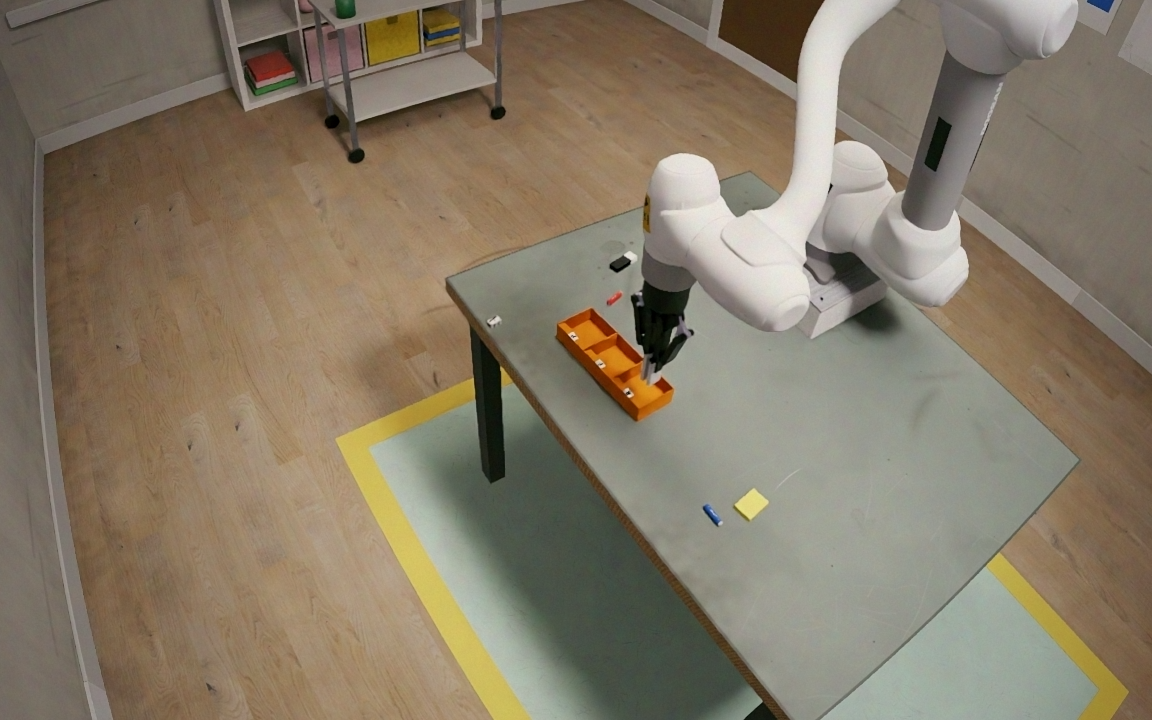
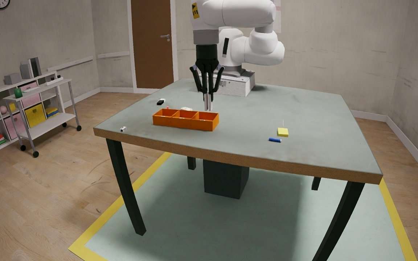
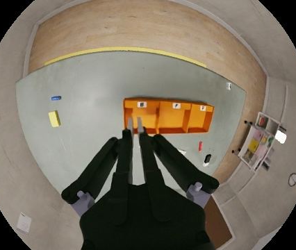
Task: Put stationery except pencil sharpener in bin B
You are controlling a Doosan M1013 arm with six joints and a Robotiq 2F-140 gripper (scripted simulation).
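Note:
An orange tray of three bins lies on the grey table; it also shows in the exterior view and the wrist view. One of its labels reads B. My gripper points straight down above the end bin nearest the yellow pad, a little above its rim. The fingers are slightly open and I see nothing between the tips. A yellow sticky pad and a small blue piece lie near the front edge. A small red piece and a black piece lie beyond the tray.
A small white object sits at the table's left edge. A flat white piece lies just behind the tray. The arm's white base block stands at the back of the table. A shelf cart stands on the floor far left.

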